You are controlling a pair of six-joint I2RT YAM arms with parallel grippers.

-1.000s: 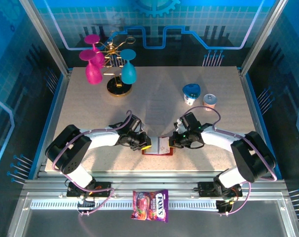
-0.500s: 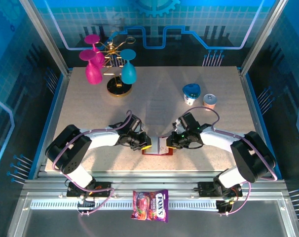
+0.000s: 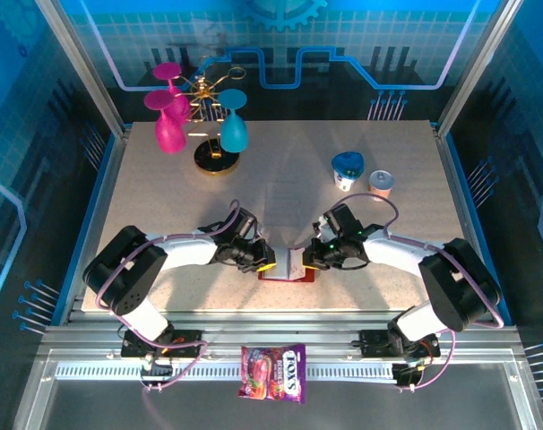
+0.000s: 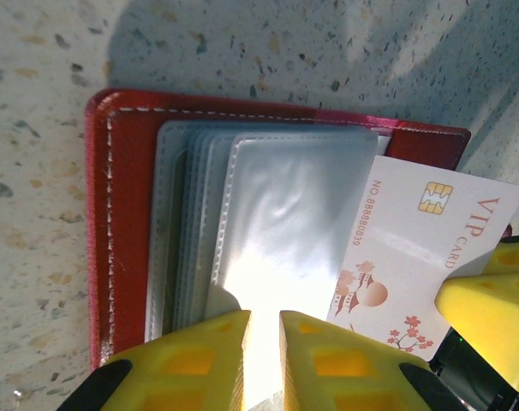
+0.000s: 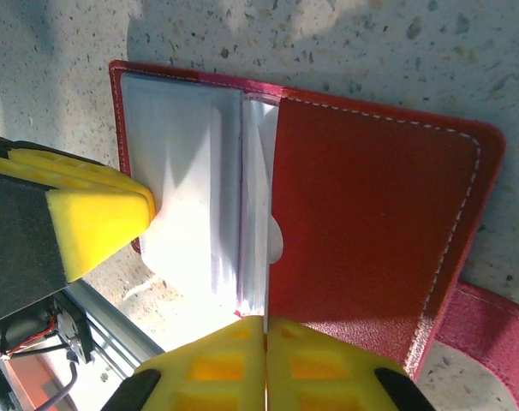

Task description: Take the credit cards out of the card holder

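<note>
A: Status of the card holder?

B: The card holder lies open on the table, nr the front edge, between both grippers. Red cover is flat, clear sleeves face up.

A: And the left gripper?

B: On the left gripper the yellow fingers are drawn nearly together on the near edge of the sleeve stack. They press on it, as far as the wrist view shows. Judged: it's pinning the holder down.

A: The right gripper?

B: On the right gripper the fingers are nearly closed, a thin pale sheet edge-on between them. In the left wrist view its finger sits at the corner of the white card. Judged: it's grasping that card.

A: Card posn?

B: The white card has a gold chip and "VIP CARD" print. It's approx half out of a sleeve, slanting past the holder's edge toward the right gripper. Rest of it is under the plastic.

A: Progress?

B: Early. First card partly drawn, not yet free. Other sleeves have glare, so I can't tell contents. Left to do: finish the pull, set the card on the table, then work thru the remaining sleeves.
</note>
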